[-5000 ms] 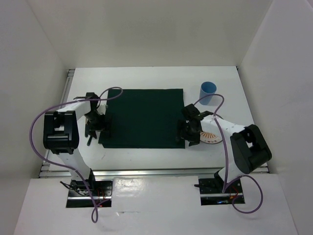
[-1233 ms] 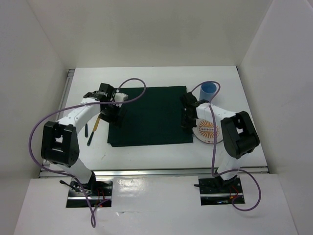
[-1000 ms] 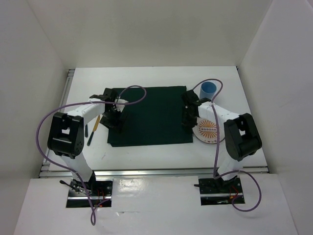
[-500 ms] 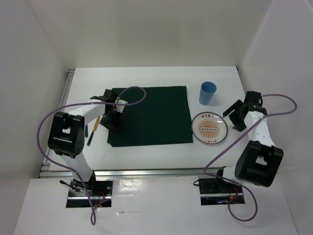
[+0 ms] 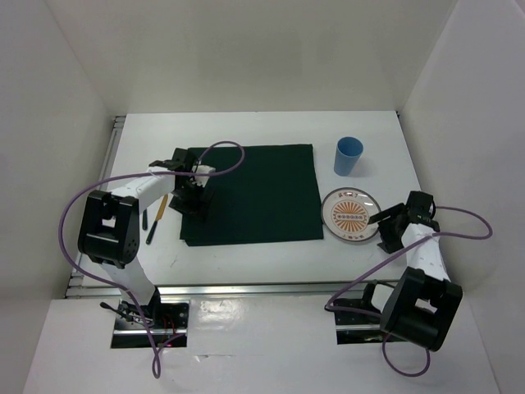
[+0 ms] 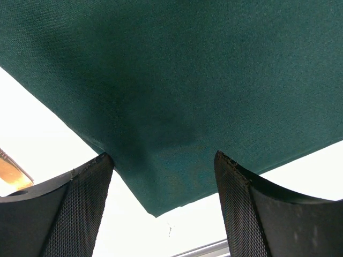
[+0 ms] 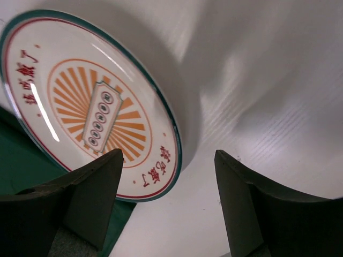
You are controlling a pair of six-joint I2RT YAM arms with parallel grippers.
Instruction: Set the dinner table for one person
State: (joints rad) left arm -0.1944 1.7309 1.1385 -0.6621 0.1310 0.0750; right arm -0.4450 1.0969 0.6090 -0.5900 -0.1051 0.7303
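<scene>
I see my left gripper wide open, empty, over the green placemat near its left edge, right gripper open, empty, at the plate rim, red Chinese characters I cannot read, white dinner table beneath everything

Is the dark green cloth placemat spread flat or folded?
Spread flat. The dark green square cloth placemat shows as one full rectangle on the white tabletop, and the left wrist view shows only a small crease at the edge near its corner.
</scene>
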